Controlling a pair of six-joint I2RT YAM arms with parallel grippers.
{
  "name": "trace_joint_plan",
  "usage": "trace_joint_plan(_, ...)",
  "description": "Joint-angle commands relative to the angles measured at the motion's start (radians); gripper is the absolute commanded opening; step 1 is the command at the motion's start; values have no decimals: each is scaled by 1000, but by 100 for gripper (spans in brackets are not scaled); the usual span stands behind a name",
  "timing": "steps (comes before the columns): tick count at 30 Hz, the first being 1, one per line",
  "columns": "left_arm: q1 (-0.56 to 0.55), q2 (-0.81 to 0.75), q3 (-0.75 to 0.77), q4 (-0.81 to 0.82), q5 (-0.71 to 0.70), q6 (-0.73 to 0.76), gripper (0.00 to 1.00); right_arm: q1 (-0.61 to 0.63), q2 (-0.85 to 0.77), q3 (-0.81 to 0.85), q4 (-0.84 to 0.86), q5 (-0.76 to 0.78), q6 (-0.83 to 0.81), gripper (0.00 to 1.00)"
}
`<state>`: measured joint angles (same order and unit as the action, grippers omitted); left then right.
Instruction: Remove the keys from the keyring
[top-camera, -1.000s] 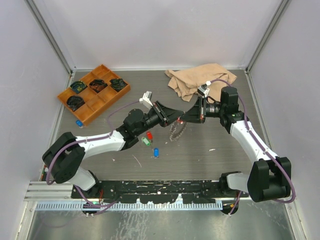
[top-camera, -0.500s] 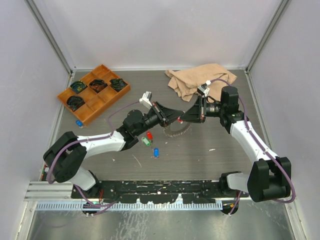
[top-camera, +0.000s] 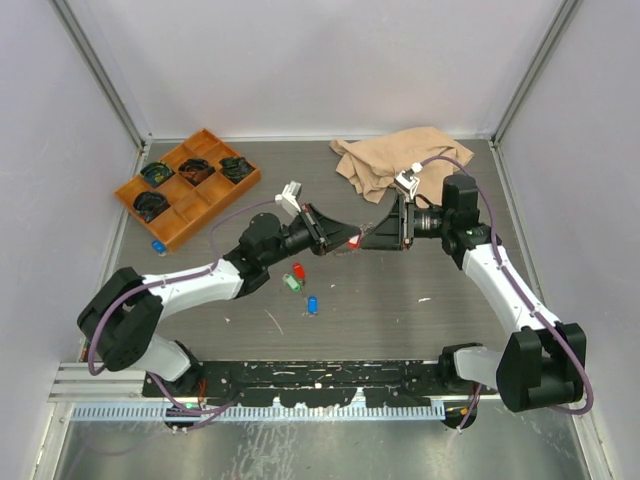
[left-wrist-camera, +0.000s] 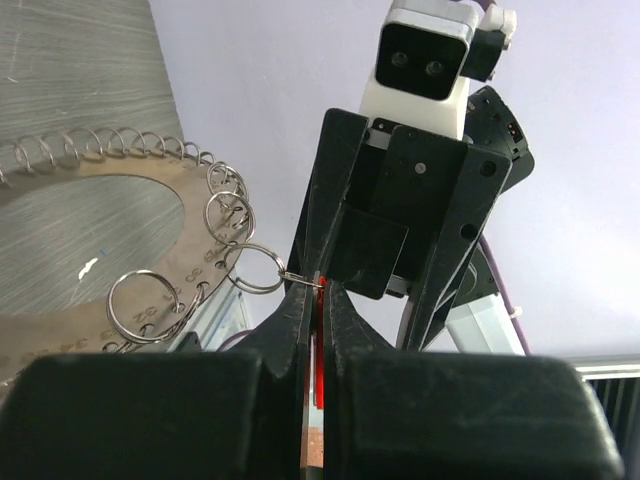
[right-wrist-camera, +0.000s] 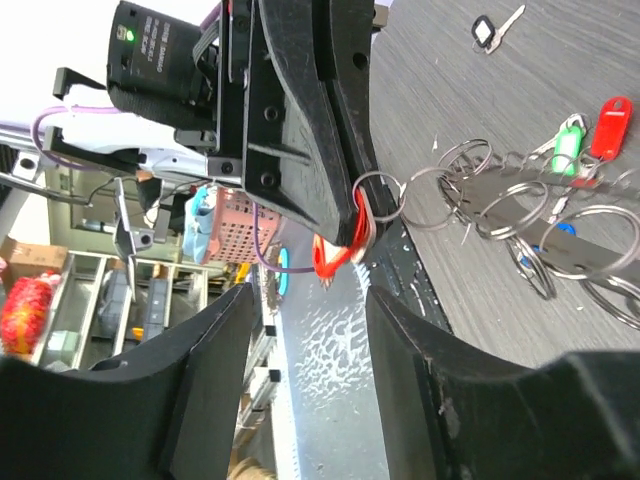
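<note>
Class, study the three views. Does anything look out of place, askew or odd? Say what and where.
One blue tag lies alone on the table just outside the orange tray's near corner, well apart from the loose keys mid-table. The tan cloth at the back is crumpled.

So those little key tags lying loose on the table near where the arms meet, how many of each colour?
Red tag: 1
Green tag: 1
Blue tag: 1
Black tag: 1
Total: 4
</note>
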<state>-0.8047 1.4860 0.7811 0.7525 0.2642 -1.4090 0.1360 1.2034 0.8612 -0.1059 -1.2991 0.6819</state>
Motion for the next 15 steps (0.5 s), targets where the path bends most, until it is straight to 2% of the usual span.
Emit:
trace_joint_plan(1, 28, -79, 32, -38, 87, 54, 0, -6, -51, 57, -108, -14, -210, 55)
trace_joint_plan(5, 48, -86, 61, -111, 153, 75, 0, -19, -70, 107, -266, -7, -442, 56)
trace_joint_plan(8, 69, -86, 92, -181, 233, 94, 0, -23, -66, 234, -573, 82, -846, 55)
trace_joint_plan(10, 82, -88, 120, -247, 279, 122, 0, -23, -61, 308, -710, 164, -1068, 54)
trace_joint_plan(12, 91, -95, 150, -326, 318, 152, 0, -23, -65, 342, -771, 192, -1211, 54)
trace_joint_plan(15, 98, -101, 215, -463, 380, 220, 0, -23, -91, 315, -769, 141, -1446, 56)
